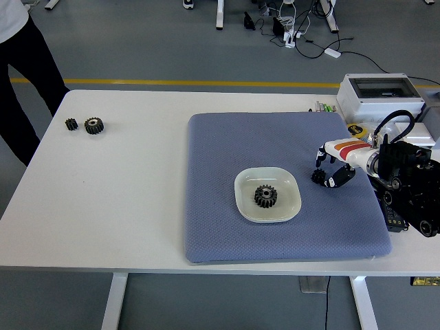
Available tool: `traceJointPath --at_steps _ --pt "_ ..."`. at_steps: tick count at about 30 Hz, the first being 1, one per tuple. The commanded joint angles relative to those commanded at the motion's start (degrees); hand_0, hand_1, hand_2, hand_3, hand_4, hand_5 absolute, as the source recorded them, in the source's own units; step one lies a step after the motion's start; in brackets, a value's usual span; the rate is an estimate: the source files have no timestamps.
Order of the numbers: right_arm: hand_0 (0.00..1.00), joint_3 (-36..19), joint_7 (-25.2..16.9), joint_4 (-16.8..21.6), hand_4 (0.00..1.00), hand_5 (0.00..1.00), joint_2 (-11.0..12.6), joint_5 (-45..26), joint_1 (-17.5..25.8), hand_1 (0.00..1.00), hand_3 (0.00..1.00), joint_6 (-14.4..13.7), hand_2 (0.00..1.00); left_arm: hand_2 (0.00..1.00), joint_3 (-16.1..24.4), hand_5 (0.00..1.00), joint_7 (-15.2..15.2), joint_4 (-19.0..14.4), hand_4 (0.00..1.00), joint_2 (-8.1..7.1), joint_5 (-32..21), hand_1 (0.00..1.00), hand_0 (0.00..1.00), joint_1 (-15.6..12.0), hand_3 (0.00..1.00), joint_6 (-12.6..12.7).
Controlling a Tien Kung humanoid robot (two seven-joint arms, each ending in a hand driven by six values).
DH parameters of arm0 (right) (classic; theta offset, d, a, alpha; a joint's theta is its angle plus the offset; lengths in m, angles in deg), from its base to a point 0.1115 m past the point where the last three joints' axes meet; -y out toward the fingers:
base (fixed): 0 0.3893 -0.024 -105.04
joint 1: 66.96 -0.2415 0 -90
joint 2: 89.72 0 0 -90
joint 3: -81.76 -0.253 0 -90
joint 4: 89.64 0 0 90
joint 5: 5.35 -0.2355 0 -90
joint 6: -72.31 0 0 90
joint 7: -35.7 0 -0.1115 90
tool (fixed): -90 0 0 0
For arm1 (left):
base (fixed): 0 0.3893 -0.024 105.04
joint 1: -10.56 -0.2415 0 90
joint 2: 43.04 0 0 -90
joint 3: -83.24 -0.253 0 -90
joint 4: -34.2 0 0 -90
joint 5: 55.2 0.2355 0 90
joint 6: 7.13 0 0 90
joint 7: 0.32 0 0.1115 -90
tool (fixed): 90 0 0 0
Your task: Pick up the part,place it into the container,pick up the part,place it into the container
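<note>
A dark gear [265,196] lies in the white square dish [291,201] on the blue mat [227,144]. Two more gears, a small one [71,124] and a larger one [93,125], sit at the table's far left. My right hand [328,169] hovers low over the mat just right of the dish, fingers closing around a small dark gear. My left arm is out of view.
A white box with a clear lid [379,93] stands at the back right, with cables and small devices along the table's right edge [393,214]. A person [20,62] stands at the far left corner.
</note>
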Motion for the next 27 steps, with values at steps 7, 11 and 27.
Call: traceJointPath --at_steps 7,11,27 --pt "0.495 0.3 -0.8 -1.0 0.786 0.15 0.0 -0.7 0.2 0.537 0.567 -1.0 0.661 0.688 0.1 0.606 0.0 0.0 0.666 0.0 0.1 0.678 0.687 0.1 0.565 0.0" --pt "0.484 -0.3 -0.6 -0.5 0.781 0.145 0.0 -0.5 0.4 0.53 0.566 -0.5 0.655 0.688 0.2 0.607 0.0 0.0 0.667 0.0 0.2 0.678 0.685 0.1 0.564 0.0" --pt "0.524 -1.2 0.2 0.0 0.875 0.171 -0.2 -0.4 0.8 0.561 0.737 2.4 0.746 0.688 0.2 0.606 -0.1 0.0 0.665 0.0 0.5 0.678 0.684 -0.2 0.564 0.0"
